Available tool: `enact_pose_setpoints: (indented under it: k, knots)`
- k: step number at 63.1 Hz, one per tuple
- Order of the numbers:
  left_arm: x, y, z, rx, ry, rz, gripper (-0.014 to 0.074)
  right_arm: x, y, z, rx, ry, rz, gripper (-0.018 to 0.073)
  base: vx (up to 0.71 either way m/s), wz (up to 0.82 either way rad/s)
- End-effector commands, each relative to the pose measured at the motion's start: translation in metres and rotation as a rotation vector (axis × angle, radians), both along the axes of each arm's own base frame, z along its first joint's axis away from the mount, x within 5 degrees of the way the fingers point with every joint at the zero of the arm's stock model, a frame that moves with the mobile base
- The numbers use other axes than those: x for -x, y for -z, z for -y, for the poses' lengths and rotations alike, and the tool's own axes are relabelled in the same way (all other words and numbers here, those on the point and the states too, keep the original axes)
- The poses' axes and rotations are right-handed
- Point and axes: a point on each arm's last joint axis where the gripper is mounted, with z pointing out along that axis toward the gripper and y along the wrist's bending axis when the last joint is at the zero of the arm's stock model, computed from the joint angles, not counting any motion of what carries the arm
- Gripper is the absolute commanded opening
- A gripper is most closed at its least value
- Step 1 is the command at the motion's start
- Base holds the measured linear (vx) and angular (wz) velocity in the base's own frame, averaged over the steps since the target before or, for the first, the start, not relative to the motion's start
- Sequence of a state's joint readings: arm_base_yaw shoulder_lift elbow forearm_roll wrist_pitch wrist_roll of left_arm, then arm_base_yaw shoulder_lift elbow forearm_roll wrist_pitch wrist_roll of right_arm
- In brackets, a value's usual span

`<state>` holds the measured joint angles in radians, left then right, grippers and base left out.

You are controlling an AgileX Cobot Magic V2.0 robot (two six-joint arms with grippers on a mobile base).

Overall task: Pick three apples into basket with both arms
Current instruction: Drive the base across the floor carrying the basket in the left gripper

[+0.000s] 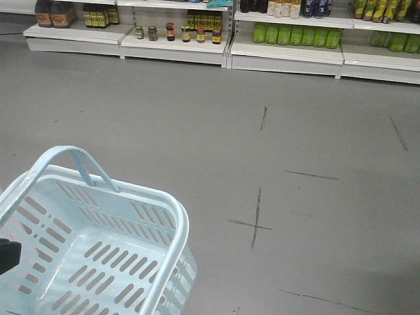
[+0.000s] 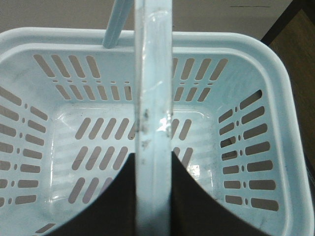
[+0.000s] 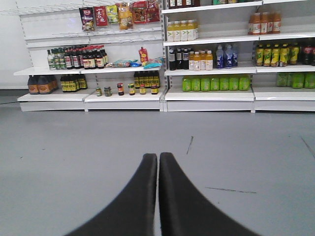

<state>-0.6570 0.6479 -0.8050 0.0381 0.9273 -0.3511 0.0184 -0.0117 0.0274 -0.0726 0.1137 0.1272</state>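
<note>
The pale blue-white basket (image 1: 98,249) hangs at the lower left of the front view, above the grey floor, with nothing inside it. In the left wrist view I look down into the basket (image 2: 256,162), and my left gripper (image 2: 153,162) is shut on its handle (image 2: 153,98), which runs up the middle between the two black fingers. My right gripper (image 3: 158,156) is shut with nothing in it, pointing over bare floor toward the shelves. A small black part of the left arm (image 1: 8,254) shows at the left edge. No apples are in view.
Store shelves (image 1: 230,46) with jars and bottles line the far wall; green bottles (image 3: 215,82) stand on a low shelf. The grey floor (image 1: 295,197) carries dark cross marks (image 1: 254,223).
</note>
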Motion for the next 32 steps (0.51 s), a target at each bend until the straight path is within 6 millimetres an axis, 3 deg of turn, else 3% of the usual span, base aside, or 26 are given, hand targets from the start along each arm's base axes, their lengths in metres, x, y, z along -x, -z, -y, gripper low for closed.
enact_pose_setpoints:
  k: [1, 32]
  knots:
    - [-0.0024, -0.0167, 0.0032, 0.081, 0.009, 0.101, -0.0006, 0.0004, -0.0032, -0.0001, 0.016, 0.002, 0.078, -0.0004, 0.27, -0.2]
    - [-0.0024, -0.0167, 0.0032, 0.081, 0.009, 0.101, -0.0006, 0.0004, -0.0032, -0.0001, 0.016, 0.002, 0.078, -0.0004, 0.28, -0.25]
